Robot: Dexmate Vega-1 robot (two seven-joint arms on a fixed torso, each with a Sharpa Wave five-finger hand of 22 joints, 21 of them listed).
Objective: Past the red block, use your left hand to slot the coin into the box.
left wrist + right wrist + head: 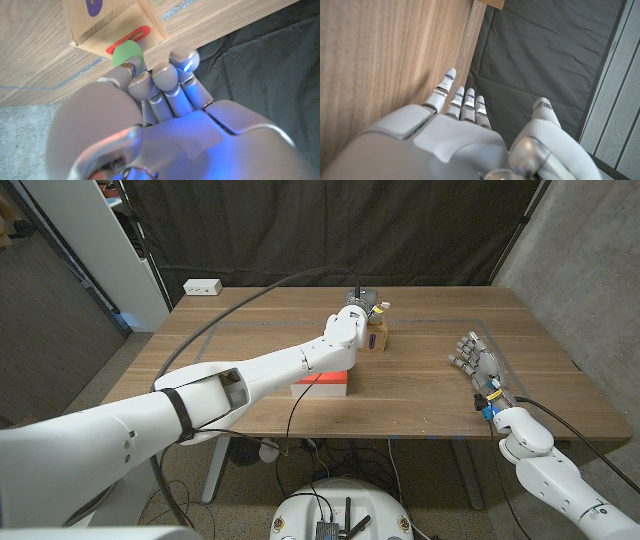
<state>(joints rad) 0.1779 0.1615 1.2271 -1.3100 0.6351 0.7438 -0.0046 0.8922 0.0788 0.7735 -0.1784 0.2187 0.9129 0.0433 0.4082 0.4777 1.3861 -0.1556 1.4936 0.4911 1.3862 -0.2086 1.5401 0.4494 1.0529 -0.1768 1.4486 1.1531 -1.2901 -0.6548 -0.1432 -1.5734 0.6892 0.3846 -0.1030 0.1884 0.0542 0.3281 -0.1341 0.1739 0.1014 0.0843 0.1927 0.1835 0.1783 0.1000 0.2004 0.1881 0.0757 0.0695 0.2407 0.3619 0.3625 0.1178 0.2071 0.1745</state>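
Coin at the slot

Left hand (150, 95) pinches the green coin (128, 53) edge-on at the red-rimmed slot (131, 40) of the wooden box (377, 337), aligning it for entry. Left arm reaches over the red block (322, 385), which lies nearer the robot. Right hand (474, 356) waits well apart, fingers loosely spread and holding nothing
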